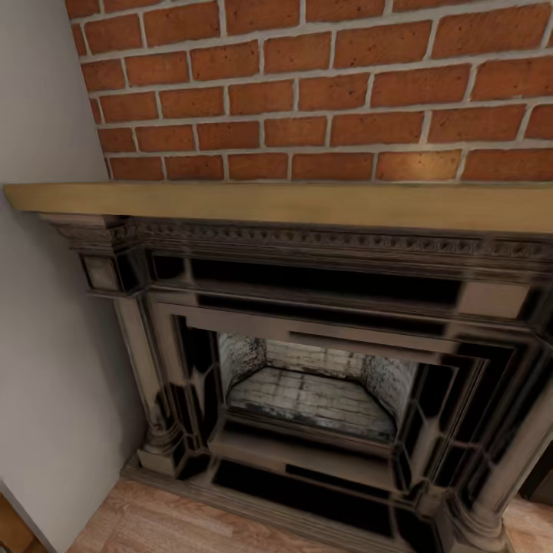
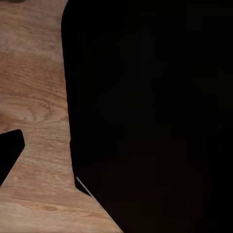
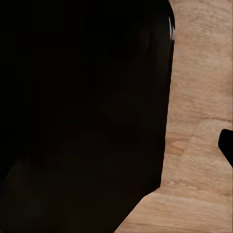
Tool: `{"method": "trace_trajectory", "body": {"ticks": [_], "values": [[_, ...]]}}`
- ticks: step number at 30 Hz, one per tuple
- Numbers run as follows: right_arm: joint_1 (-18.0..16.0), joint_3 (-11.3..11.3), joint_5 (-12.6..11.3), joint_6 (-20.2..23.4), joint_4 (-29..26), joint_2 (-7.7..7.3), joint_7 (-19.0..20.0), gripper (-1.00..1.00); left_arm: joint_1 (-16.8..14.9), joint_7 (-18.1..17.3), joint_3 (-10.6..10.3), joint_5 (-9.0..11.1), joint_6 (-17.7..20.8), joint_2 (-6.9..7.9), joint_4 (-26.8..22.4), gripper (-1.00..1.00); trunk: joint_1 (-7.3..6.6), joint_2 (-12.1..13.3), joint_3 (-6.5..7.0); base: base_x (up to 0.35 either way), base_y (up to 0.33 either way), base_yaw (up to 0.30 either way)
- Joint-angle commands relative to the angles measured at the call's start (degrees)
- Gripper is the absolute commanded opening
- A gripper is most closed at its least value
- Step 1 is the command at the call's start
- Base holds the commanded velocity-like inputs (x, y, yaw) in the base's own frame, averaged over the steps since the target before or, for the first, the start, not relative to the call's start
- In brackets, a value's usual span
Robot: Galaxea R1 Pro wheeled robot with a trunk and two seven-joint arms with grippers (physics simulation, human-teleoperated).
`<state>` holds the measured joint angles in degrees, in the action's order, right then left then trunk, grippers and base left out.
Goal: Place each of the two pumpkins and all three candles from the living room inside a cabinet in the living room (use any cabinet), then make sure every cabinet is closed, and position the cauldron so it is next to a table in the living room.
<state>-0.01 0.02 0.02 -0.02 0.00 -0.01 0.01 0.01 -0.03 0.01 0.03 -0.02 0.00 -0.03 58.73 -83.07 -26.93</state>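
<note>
Ahead stands an ornate dark fireplace surround with a tan mantel shelf under a red brick wall. No writing is legible. Both wrist views show wood floor beside dark shapes, so either claw's state cannot be told.

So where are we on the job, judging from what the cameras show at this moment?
Nothing here shows any step done. The head camera faces an ornate fireplace with a wooden mantel under a brick wall, so the robot looks to be in transit. Both wrist cameras look down at wood floor beside dark shapes. By these views, stowing pumpkins and candles, closing cabinets and placing the cauldron remain unconfirmed.
</note>
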Motion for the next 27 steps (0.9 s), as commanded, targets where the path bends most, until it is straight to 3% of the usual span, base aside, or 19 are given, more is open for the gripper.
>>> {"method": "trace_trajectory", "body": {"ticks": [1,11,19,27], "values": [[-0.3,0.2,0.2,-0.2,-0.3,-0.12,0.1,1.0,0.3,-0.3,0.1,0.3,-0.2,-0.33,-0.3,1.0,0.0,0.0,0.0,0.0,0.0,0.0],[-3.5,0.2,0.1,-0.1,-0.7,-0.13,0.1,1.0,0.7,-0.4,0.1,0.3,-0.2,-0.35,-1.0,1.0,0.0,0.0,0.0,0.0,0.0,0.0],[-3.5,0.1,0.1,-0.1,-0.6,-0.08,0.2,1.0,0.7,-0.4,0.1,0.3,-0.2,-0.35,-0.9,1.0,0.0,0.0,0.0,0.0,0.0,0.0],[-3.5,0.2,0.1,-0.2,-0.6,-0.08,0.2,1.0,0.7,-0.4,0.1,0.3,-0.2,-0.35,-0.9,1.0,0.0,0.0,-0.13,0.0,0.0,-0.231]]}}
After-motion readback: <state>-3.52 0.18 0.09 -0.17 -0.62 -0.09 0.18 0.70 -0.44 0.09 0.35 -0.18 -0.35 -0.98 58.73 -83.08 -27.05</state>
